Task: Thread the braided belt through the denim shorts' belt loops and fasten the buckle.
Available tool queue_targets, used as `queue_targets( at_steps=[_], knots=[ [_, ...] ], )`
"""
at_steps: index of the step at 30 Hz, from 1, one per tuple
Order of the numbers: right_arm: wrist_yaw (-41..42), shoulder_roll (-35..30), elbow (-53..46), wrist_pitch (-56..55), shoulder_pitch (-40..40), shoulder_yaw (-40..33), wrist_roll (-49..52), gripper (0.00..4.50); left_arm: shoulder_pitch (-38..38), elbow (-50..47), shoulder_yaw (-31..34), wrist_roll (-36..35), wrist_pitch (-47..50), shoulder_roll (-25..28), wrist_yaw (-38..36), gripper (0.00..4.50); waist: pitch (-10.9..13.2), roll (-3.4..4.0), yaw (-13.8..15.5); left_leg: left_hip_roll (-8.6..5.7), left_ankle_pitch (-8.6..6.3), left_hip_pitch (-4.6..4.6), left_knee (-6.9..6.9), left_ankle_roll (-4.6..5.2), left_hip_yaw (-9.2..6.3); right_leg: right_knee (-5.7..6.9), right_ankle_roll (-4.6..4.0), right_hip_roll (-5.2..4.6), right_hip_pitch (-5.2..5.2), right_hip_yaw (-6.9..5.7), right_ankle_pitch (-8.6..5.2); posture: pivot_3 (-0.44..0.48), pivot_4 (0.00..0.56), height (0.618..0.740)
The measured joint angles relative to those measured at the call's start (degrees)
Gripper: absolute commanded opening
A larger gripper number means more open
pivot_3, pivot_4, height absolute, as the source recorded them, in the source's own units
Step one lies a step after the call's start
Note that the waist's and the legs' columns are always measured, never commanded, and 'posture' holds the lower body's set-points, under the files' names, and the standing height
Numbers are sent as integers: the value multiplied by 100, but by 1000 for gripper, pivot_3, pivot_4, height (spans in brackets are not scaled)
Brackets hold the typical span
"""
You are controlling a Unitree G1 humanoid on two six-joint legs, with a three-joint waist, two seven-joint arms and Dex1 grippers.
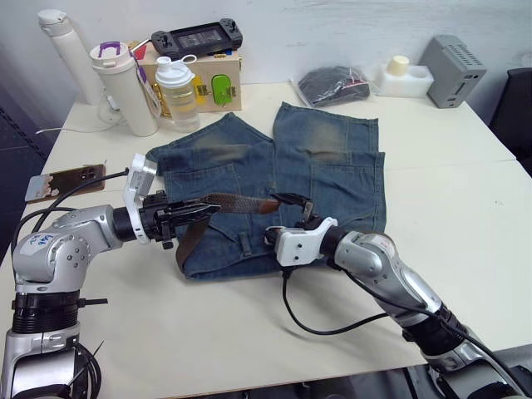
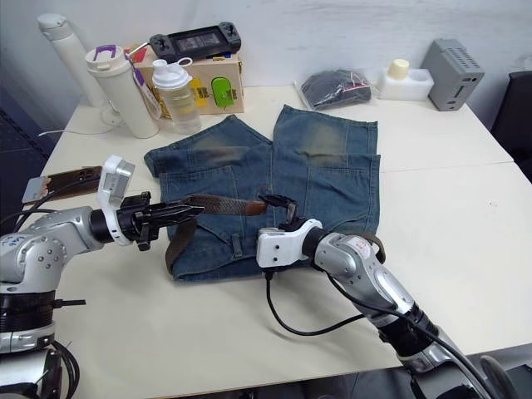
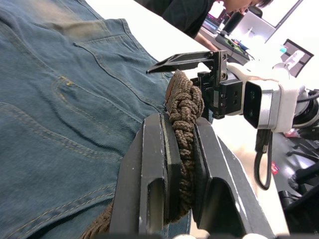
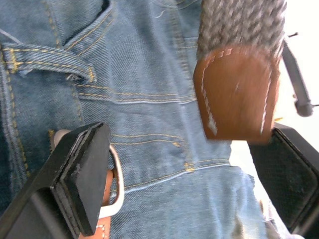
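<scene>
the denim shorts lie mid-table, waistband toward the near edge; the left gripper pinches the braided belt above them; the right gripper is spread around its leather tip. risk: if the right gripper closes off-centre, the tip can slip out short of the belt loops; the buckle may snag the denim.

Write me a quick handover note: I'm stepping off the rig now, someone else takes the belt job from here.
Left tool: shut on the belt, holding the strap above the shorts.
Right tool: open, the belt's leather tip between its fingers, not clamped.
Shorts lie flat on the table, waistband toward the robot. The rest of the belt shows at both ends of the waistband. The buckle lies on the denim by the right tool; a belt loop is nearby.
Done: belt picked up, tip presented.
Left: whether any loop is threaded I cannot tell; fasten the buckle.
</scene>
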Motion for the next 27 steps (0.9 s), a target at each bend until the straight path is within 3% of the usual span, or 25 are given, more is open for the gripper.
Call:
queue_targets(
  at_steps=[10, 17, 27],
  knots=[
    [-442, 406, -14, -8, 50, -58, -506, 4500, -3, 2, 4, -131, 143, -56, 139, 11, 0, 0, 15, -2, 1, 0, 0, -2, -2, 2, -1, 1, 0, 2, 0, 0, 150, 682],
    [-870, 767, 32, -220, 52, -19, -838, 4500, -107, 58, 227, -480, 530, -421, 668, 11, 0, 0, 14, -2, 1, 1, 0, -2, -2, 7, -1, 3, -1, 4, 0, 0, 150, 682],
    [-1404, 931, 461, -379, 50, 5, -1315, 4500, -11, 21, 335, -847, 871, -509, 1051, 11, 0, 0, 0, -3, 2, 2, 0, -3, -2, 11, -1, 3, -2, 5, -1, 0, 150, 682]
  ],
)
